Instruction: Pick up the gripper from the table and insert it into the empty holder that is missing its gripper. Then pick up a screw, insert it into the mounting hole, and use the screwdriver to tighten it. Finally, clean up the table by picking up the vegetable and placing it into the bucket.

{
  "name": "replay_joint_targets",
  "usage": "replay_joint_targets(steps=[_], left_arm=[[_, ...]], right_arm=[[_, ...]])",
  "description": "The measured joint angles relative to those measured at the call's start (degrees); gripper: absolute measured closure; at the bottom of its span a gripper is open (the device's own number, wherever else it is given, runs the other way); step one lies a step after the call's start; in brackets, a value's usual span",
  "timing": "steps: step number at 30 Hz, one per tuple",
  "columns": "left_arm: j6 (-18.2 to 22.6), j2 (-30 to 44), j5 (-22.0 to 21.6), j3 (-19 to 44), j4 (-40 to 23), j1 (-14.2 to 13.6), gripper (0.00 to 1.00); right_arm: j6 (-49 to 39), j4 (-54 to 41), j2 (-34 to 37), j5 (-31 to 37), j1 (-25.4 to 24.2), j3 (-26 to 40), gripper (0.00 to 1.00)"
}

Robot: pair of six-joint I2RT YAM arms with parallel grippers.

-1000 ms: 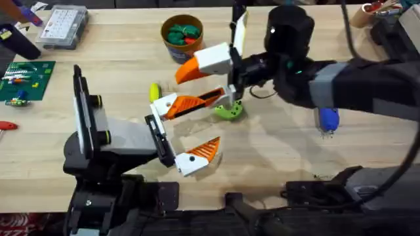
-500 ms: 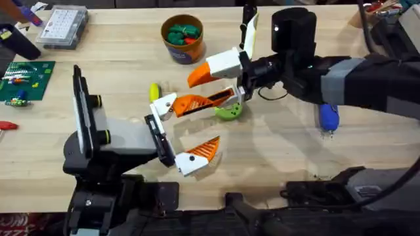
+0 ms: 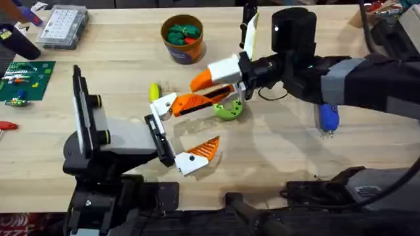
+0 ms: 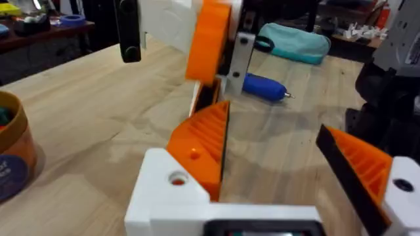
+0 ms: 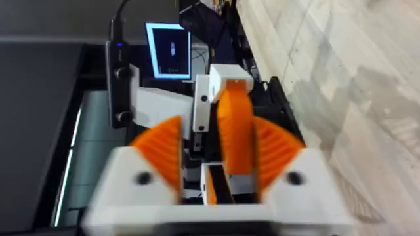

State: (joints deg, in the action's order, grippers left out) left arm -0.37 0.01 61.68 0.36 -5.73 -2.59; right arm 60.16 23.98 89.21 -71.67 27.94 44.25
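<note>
The gripper [image 3: 193, 103], an orange wedge on a white block, sits at the upper end of the holder [image 3: 157, 134], the white bracket with a black rail on the grey left wrist. It is also seen in the left wrist view [image 4: 200, 141]. My right gripper [image 3: 211, 90] reaches in from the right and is closing on the wedge's tip [image 5: 234, 124], one orange pad on each side. My left gripper [image 3: 214, 121] stands wide open with nothing between its fingers. The green vegetable [image 3: 228, 111] lies under the right fingers. The blue screwdriver [image 3: 328, 119] lies to the right. The bucket [image 3: 182, 40] stands behind, holding green and red pieces.
A small yellow piece [image 3: 154, 90] lies beside the holder's upper end. A clear parts box [image 3: 62, 26] and a green circuit board [image 3: 23, 78] are at the far left. A teal pouch [image 4: 295, 42] lies beyond the screwdriver [image 4: 266, 87]. Bare wood lies right of the vegetable.
The right gripper drew back slightly to the right. Its upper finger then came down toward the orange gripper. The left arm and the holder stayed still.
</note>
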Motion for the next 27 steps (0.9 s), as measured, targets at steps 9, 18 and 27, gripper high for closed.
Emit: replay_joint_targets(steps=[9, 18, 27], left_arm=[[0.83, 0.00, -0.43, 0.13, 0.74, 0.13, 0.014], [0.81, -0.01, -2.01, 0.13, 0.32, 0.37, 0.014], [0.36, -0.02, -3.89, 0.13, 0.31, 0.72, 0.014]], right_arm=[[0.00, -0.97, 0.42, 1.12, -0.04, -0.08, 0.993], [0.01, -0.87, 0.42, 2.81, 1.42, -0.07, 0.994], [0.00, 1.03, 1.45, 4.48, 3.30, -0.07, 0.994]])
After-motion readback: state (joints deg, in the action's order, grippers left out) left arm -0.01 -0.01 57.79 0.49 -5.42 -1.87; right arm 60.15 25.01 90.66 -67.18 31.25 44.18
